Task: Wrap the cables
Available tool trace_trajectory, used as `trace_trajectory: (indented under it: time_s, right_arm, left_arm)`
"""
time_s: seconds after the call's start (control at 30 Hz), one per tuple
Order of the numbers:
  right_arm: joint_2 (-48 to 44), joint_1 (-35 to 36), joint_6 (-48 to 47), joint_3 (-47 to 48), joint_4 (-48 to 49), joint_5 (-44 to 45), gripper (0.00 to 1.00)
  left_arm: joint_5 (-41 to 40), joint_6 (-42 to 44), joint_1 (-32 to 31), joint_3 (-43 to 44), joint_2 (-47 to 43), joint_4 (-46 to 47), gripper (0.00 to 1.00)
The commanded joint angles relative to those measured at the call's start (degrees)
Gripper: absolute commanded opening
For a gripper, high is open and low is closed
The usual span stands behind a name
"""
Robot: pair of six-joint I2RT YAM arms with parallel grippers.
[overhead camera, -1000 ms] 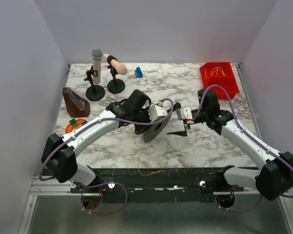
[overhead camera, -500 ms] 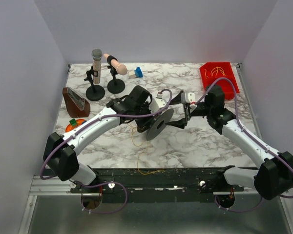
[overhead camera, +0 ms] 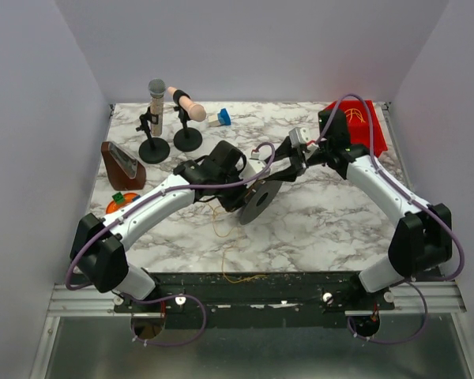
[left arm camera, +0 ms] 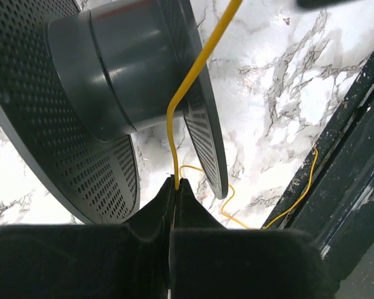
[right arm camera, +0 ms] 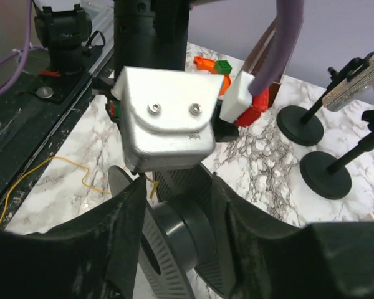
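A dark grey perforated spool [overhead camera: 257, 204] stands tilted on edge at the table's middle; its hub shows in the left wrist view [left arm camera: 112, 68] and the right wrist view [right arm camera: 181, 240]. A thin yellow cable [left arm camera: 199, 62] runs from my left gripper [left arm camera: 177, 182] up over the hub. The left gripper [overhead camera: 251, 185] is shut on this cable, right beside the spool. The cable's slack curls on the table [overhead camera: 218, 227] toward the front edge. My right gripper [overhead camera: 283, 174] comes from the far right; its fingers [right arm camera: 132, 205] are half open above the spool.
A red bin [overhead camera: 375, 138] holding more yellow cables [overhead camera: 351, 117] sits at the back right. Two microphones on stands [overhead camera: 156, 99] [overhead camera: 186, 104], a blue object [overhead camera: 223, 118], a brown wedge [overhead camera: 122, 164] and an orange item [overhead camera: 118, 204] are at the left.
My right gripper swung from the spool's near right side up to its far side and began to close. The spool tilted and shifted slightly right. The left gripper kept the cable.
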Motion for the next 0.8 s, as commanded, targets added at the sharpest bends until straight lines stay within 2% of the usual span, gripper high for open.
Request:
trace_trajectory:
  time_s: [0.0, 0.23, 0.37, 0.6, 0.77]
  right_arm:
    - [6.23, 0.16, 0.18, 5.45, -5.96, -5.38, 0.50]
    - [8.09, 0.25, -0.78, 5.36, -8.50, -5.90, 0.49]
    - [9.58, 0.25, -1.31, 6.15, -9.65, -5.91, 0.41]
    - [11.08, 0.25, -0.43, 7.12, -10.62, -3.36, 0.42]
    - [12.57, 0.25, 0.28, 8.79, -13.33, -2.57, 0.23]
  left_arm:
    - [-2.77, -3.08, 0.10, -0.93, -0.10, 3.52, 0.00]
    - [-4.62, -3.78, 0.36, -0.40, 2.46, 5.63, 0.00]
    - [-4.88, -3.26, 0.45, -0.40, 2.98, 5.64, 0.00]
    - [-6.02, -3.26, 0.36, 0.21, 2.72, 5.55, 0.00]
    - [-6.20, -3.52, 0.27, 0.21, 2.90, 4.41, 0.00]
